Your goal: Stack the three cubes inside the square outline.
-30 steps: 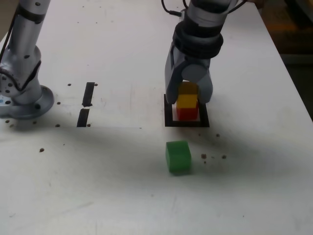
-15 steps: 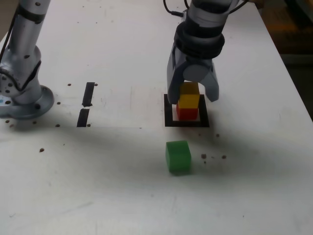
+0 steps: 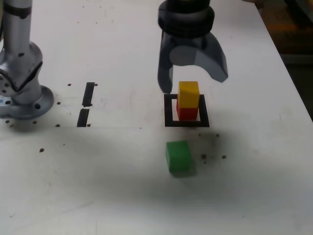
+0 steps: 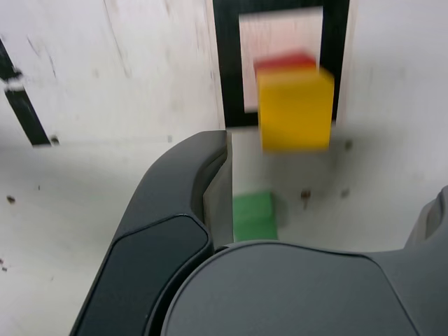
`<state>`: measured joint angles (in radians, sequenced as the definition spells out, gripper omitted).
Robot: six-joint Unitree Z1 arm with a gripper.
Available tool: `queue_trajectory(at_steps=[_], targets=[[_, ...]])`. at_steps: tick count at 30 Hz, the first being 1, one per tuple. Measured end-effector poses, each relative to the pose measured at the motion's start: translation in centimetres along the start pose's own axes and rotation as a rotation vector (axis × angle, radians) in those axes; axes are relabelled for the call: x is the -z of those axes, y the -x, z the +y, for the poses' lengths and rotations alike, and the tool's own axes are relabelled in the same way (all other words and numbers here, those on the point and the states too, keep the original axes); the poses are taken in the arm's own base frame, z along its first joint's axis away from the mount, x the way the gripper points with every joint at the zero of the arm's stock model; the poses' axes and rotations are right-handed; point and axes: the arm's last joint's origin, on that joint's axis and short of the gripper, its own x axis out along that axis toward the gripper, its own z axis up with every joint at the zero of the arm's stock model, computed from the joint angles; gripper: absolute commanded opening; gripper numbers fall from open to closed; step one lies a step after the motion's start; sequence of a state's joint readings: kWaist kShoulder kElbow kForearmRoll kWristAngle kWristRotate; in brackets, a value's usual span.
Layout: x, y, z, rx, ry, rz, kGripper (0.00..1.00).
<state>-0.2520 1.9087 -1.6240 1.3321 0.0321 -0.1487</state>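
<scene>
Yellow cube (image 3: 188,94) rests on the red cube (image 3: 187,113), now released by the wide-open, raised claw (image 3: 194,87).

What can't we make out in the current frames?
- Green cube, wrist view: partly hidden behind one gripper finger and the gripper body.
- Red cube, both views: top face covered by the yellow cube.
- Gripper's other finger, wrist view: cut off by the picture edge.
- Arm above the gripper, exterior view: cut off by the top edge.
- Black outline, wrist view: far side cropped.
</scene>
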Motion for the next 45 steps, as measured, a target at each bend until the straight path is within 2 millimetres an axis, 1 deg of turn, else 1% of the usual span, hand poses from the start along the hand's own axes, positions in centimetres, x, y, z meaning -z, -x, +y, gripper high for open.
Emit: queue_trajectory(at_steps=[2,5,7,10,12,14,18,22,24,28,31,37,42,43,45], targets=[[0.2,-0.1,-1.5,0.013,-0.014,0.008,0.99],[0.6,-0.9,-3.5,0.027,-0.013,0.041,0.97],[0.9,-1.7,-5.0,0.034,-0.012,0.077,0.96],[0.6,-3.5,-6.3,0.029,0.006,0.130,0.94],[0.5,-4.9,-6.8,0.020,0.031,0.168,0.93],[0.5,-5.8,-7.2,0.012,0.054,0.192,0.93],[0.2,-6.2,-8.0,0.029,0.070,0.155,0.93],[-0.9,-8.0,-8.9,0.042,0.069,0.153,0.93],[-1.0,-8.6,-9.0,0.039,0.069,0.165,0.93],[-0.9,-8.9,-8.9,0.032,0.069,0.167,0.91],[-0.9,-8.9,-8.8,0.019,0.066,0.165,0.86],[-1.5,-9.0,-8.8,0.010,0.070,0.164,0.65],[-1.9,-9.3,-8.8,0.016,0.079,0.178,0.58],[-2.0,-9.5,-8.8,0.015,0.080,0.183,0.55],[-2.1,-9.8,-8.8,0.009,0.081,0.197,0.45]])
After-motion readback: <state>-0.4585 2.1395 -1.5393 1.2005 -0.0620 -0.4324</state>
